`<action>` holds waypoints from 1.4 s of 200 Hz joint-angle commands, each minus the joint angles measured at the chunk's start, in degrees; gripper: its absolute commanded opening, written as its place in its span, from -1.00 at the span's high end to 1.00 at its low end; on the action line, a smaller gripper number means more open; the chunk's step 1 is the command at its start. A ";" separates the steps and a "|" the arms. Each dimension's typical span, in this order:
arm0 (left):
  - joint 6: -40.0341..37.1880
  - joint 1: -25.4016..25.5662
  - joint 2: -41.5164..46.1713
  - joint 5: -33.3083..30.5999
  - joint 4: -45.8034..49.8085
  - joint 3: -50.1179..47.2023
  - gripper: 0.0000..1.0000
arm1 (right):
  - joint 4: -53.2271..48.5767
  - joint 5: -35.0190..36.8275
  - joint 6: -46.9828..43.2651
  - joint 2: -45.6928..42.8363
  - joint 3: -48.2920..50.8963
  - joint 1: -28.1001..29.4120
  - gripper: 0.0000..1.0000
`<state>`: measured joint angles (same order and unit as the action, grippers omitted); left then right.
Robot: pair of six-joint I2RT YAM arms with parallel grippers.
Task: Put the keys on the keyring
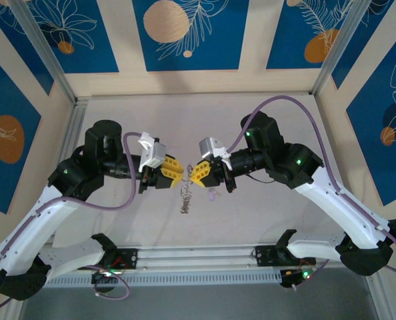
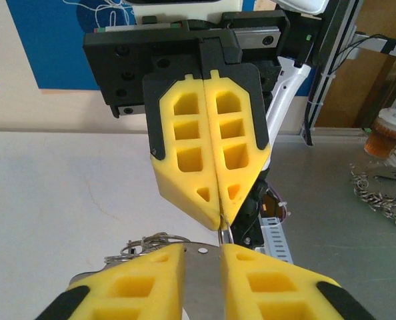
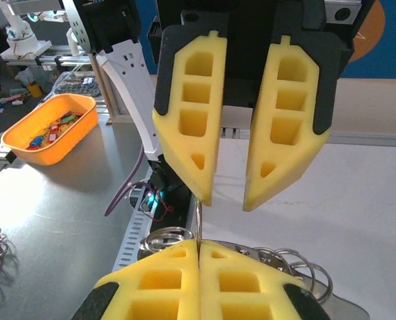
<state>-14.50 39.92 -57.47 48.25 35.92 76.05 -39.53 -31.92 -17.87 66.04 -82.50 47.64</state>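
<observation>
A: The left gripper (image 3: pixel 228 197), was it clenched or released?
B: Released, its jaws stood apart. The right gripper (image 2: pixel 219 220) was clamped tight on the keyring (image 1: pixel 186 193), whose chain dangled at six o'clock from between the two grippers.
A: And the keys?
B: I counted one. A pale lilac key (image 1: pixel 213 196) lay on the table (image 1: pixel 251 220), at five o'clock from the right gripper, just beside the chain.

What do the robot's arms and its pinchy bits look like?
The left arm and right arm are white along the long parts and black at the joints, with tiny green lights. A purple cable loops along each. The left end effector and right end effector each have two chunky yellow wedge-shaped fingers full of square pockets, on black backings.
</observation>
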 commanded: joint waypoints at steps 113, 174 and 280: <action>-0.79 0.80 -1.50 2.91 2.68 3.23 0.39 | 4.63 0.85 -0.13 -0.29 0.12 2.02 1.00; -1.73 1.02 -2.31 2.31 3.37 2.79 0.64 | 5.95 0.47 0.03 -0.07 0.55 2.13 1.00; -1.65 1.28 0.89 0.43 -1.25 -1.16 1.00 | 6.18 1.80 -0.13 -1.05 1.79 2.10 0.82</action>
<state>-15.57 40.42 -58.83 50.00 37.65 76.88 -35.55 -30.00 -17.82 66.22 -82.11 49.39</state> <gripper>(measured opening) 0.046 0.049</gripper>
